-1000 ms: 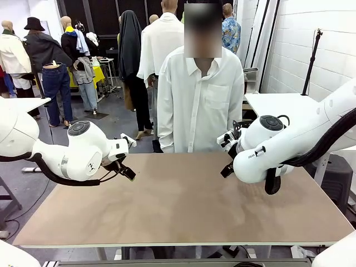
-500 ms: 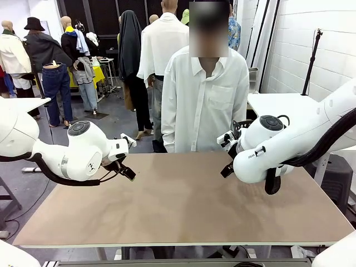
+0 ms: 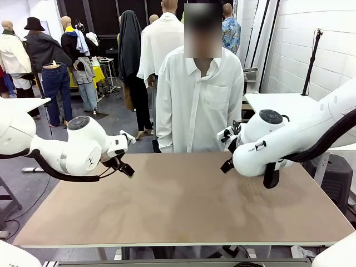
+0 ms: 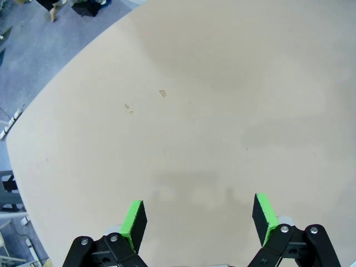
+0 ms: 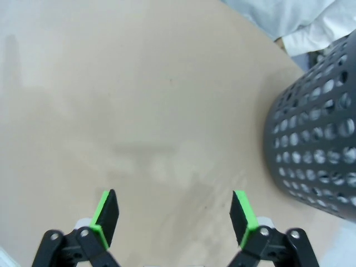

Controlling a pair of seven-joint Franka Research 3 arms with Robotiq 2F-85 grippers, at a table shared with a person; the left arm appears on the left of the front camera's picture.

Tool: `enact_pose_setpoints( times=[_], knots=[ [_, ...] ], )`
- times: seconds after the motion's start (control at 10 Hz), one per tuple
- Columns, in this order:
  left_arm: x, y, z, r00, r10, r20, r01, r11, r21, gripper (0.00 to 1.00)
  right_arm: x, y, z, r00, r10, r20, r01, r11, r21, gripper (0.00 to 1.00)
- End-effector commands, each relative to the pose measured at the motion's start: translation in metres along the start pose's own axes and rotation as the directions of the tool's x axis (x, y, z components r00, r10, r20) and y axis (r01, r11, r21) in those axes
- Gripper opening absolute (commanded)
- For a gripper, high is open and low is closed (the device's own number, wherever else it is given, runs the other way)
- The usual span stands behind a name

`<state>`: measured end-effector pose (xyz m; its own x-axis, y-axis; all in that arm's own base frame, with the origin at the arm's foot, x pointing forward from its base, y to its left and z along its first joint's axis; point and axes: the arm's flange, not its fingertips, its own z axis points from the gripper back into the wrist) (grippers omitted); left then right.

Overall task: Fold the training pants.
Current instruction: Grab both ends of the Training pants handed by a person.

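**Tan tabletop, both grippers hanging wide open**

Tan matte tabletop [image 3: 183, 206] runs across the front view, and a person in a white button shirt [image 3: 197, 105] stands right at its far edge. The black two-finger left gripper [image 4: 197, 217] hovers over the board on the left side. Its jaws are spread well apart, with just bare board between the green pads [image 4: 133, 222]. Same deal on the other side: the black two-finger right gripper [image 5: 175, 217] hangs over the board, jaws just as wide, gripping nothing. From the right wrist camera there's a black perforated round basket [image 5: 317, 144] at the table's edge, close to the person's white shirt. Can't tell if it sits on the board or just off it, or what's inside.
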<state>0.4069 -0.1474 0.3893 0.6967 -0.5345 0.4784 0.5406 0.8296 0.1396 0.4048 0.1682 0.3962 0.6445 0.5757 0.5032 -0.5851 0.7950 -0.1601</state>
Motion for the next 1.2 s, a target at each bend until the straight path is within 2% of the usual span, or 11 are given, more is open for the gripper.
enact_pose_setpoints(
  times=[0.0, 0.3, 0.5, 1.1],
  knots=[
    [0.012, 0.002, 0.028, 0.999, 0.024, -0.024, -0.024, 1.000, 0.004, 1.00, 0.015, -0.015, 0.024, 0.999, 0.031, -0.007, -0.031, 1.000, 0.003, 1.00],
    [0.027, 0.006, 0.067, 0.999, 0.029, 0.024, -0.029, 0.999, -0.022, 1.00, 0.034, -0.024, 0.057, 0.999, 0.040, 0.006, -0.040, 0.999, -0.009, 1.00],
    [0.034, 0.005, 0.098, 0.998, 0.006, 0.060, -0.006, 1.000, 0.000, 1.00, 0.046, -0.029, 0.087, 0.998, 0.056, 0.025, -0.055, 0.998, -0.031, 1.00],
    [0.041, -0.008, 0.158, 0.986, -0.031, 0.161, 0.022, 0.998, 0.056, 1.00, 0.055, -0.038, 0.150, 0.991, 0.052, 0.120, -0.040, 0.994, -0.105, 1.00]
  ],
)
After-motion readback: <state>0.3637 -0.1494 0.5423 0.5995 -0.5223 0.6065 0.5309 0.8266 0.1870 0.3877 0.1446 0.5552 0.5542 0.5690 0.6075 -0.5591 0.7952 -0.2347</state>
